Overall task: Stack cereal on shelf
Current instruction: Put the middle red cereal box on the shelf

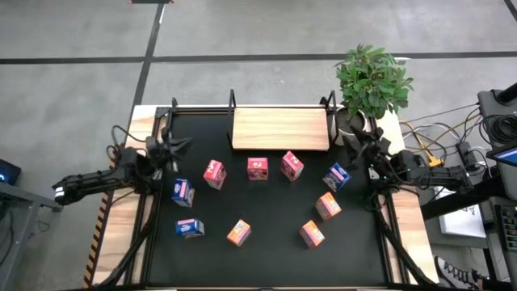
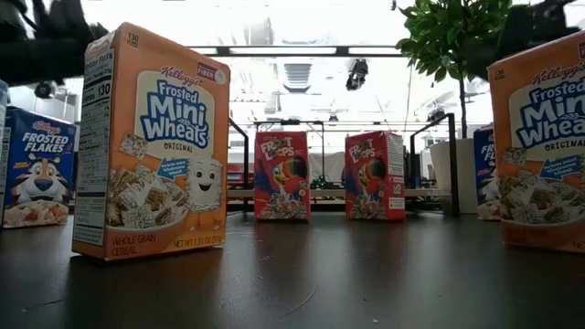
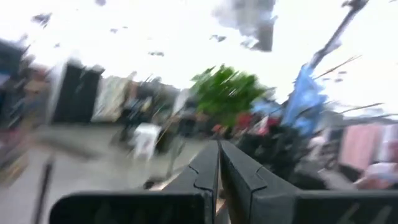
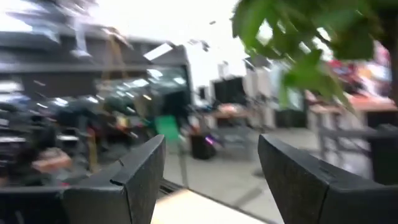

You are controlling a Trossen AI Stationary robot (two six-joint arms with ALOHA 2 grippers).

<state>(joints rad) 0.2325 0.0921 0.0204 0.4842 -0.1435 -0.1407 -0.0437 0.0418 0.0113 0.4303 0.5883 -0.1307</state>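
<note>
- While no box has yet reached the shelf (image 1: 280, 129), both arms wait at opposite table edges, so the start of the task is judged to be at hand.
- Left gripper (image 1: 179, 145): near the left edge, toward the back. Its wrist view shows the fingers (image 3: 208, 168) pressed together, holding nothing.
- Blue boxes: two lie just in front of the left gripper, the nearer blue box (image 1: 183, 192) and the front blue box (image 1: 190, 229). The left arm is clearly the closer one for both.
- Red boxes (image 1: 257, 168): three sit in a row just in front of the shelf, between the arms. The low view shows the printed fronts upright.
- Orange boxes (image 1: 239, 233): three lie toward the front, well apart from the shelf.
- Shelf: a bare light-wood board in a thin black frame, at the back centre, long axis running left to right.
- Third blue box (image 1: 336, 176): just beside the right gripper (image 1: 373, 149), probably tilted, though the overhead view is too coarse to confirm.
- Right gripper: near the plant (image 1: 371, 77) at the right edge; fingers (image 4: 134, 180) spread wide, empty.
</note>
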